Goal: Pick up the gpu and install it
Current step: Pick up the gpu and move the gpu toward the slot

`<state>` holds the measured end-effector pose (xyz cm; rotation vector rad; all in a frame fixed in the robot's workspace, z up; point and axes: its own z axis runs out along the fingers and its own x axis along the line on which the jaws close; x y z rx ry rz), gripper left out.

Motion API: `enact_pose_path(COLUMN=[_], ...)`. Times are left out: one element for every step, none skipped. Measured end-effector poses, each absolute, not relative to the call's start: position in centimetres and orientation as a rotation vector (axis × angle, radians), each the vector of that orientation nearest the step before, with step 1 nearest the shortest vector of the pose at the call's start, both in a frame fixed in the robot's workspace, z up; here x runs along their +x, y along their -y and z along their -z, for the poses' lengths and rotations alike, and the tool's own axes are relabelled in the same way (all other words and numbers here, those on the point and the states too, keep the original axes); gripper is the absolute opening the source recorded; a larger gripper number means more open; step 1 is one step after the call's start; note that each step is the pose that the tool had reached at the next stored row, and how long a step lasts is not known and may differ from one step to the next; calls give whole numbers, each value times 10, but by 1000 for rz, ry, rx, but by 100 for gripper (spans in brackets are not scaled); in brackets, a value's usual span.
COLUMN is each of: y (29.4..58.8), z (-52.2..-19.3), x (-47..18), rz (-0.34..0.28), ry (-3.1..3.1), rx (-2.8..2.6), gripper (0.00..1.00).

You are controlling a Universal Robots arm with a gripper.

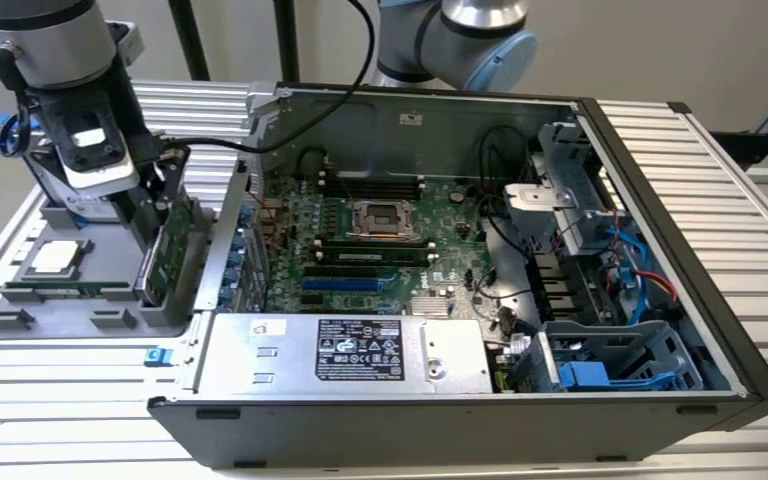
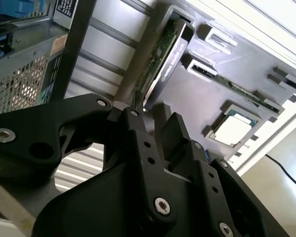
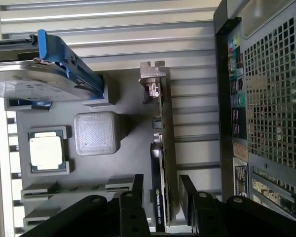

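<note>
Pick-up step, grasp not yet closed. Jaws apart, straddling the gpu (image 3: 164, 148), upright on edge in the grey holder tray (image 3: 133, 153) on the tabletop (image 1: 64, 400) beside the open computer case (image 1: 424, 430). Likely calls for a square, firm squeeze.

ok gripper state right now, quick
Gripper: open, jaws on either side of the upright gpu, not clamped on it.
</note>
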<state>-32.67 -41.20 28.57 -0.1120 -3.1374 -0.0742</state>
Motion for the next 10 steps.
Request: enact_pose_path(y=[413, 413, 414, 414, 414, 415, 415, 415, 415, 415], z=[-285, -285, -284, -284, -283, -283, -282, -282, -281, -280], x=[-327, -326, -326, -326, -326, -326, -326, -326, -326, -326], rz=[74, 74, 74, 74, 74, 74, 74, 74, 74, 74], ry=[3137, 3137, 3137, 3137, 3137, 3137, 3137, 3137, 3137, 3137], rx=[-112, -112, -112, -112, -112, -112, -112, -111, -111, -110], gripper=[100, 100, 100, 100, 100, 100, 100, 100, 100, 100])
